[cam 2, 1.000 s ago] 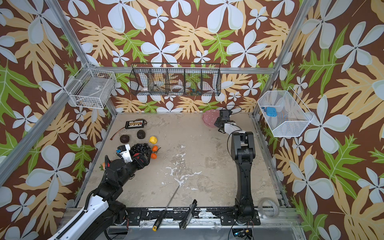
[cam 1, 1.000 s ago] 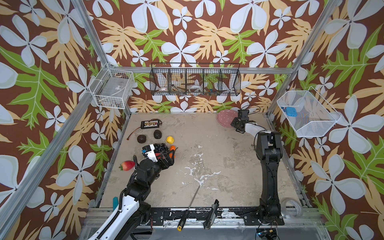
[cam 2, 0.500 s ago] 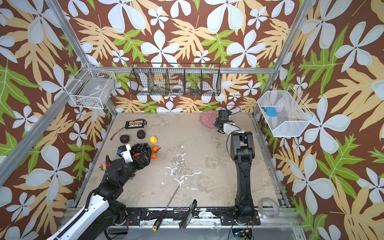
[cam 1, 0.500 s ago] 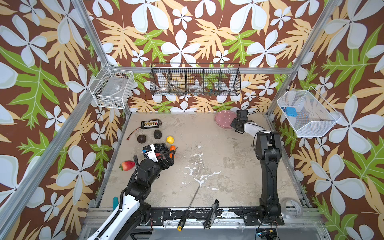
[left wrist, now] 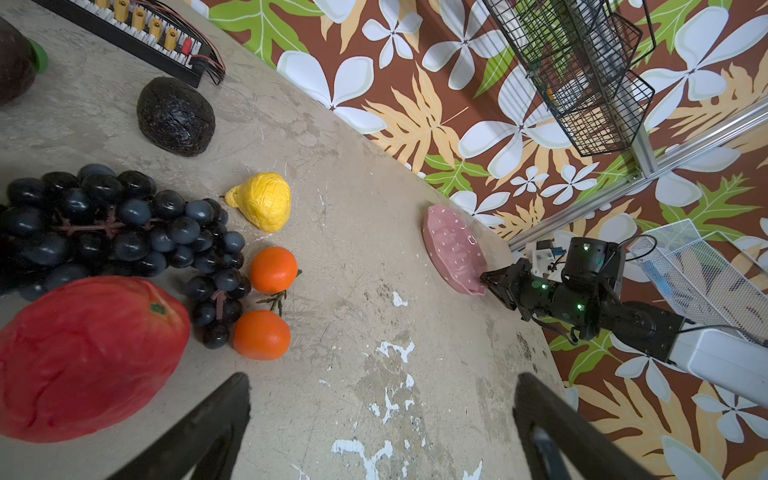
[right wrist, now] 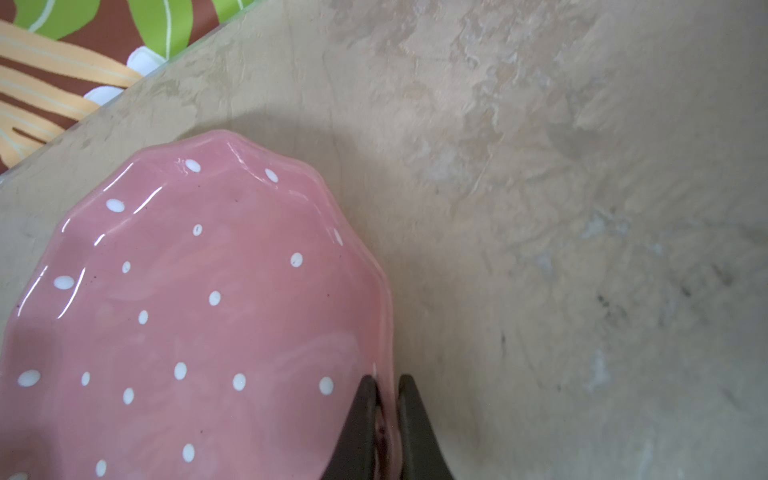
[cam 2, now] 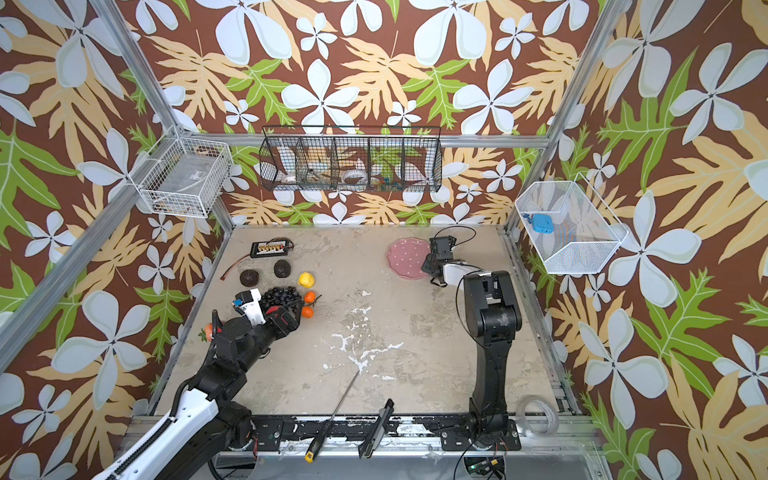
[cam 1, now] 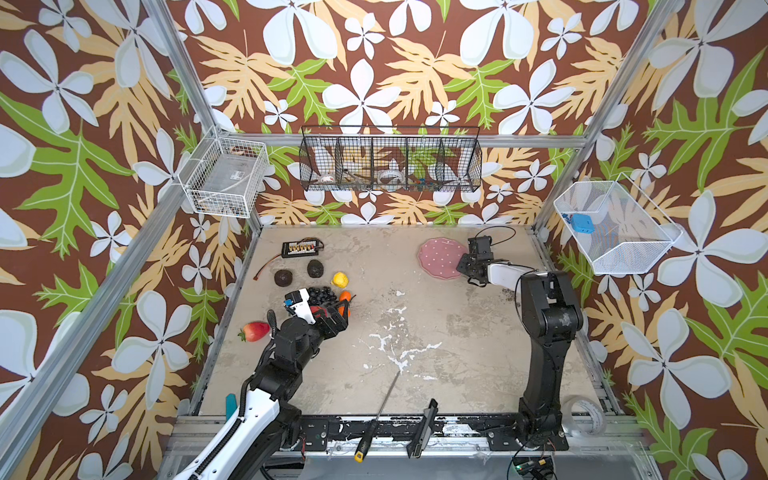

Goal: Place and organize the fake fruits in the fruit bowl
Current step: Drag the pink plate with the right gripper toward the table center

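R gripper (right wrist: 386, 384) pinches the bowl (cam 1: 440, 257) by its right rim, one finger inside, one outside. The bowl is empty, near the table's (cam 1: 415, 324) back-right corner. Fruits (cam 1: 322, 295) lie close together by the left edge. L gripper (left wrist: 382, 378) is spread wide beside the apple (left wrist: 83, 357). I'd drag the bowl left.

The fruit bowl (cam 1: 440, 257) sits far right on the tabletop (cam 1: 415, 332), well apart from the grapes (cam 1: 322, 294) at the left. The lemon (cam 1: 340, 279) lies just beyond them, the connector board (cam 1: 302, 248) farther back, the strawberry (cam 1: 255, 331) nearer.
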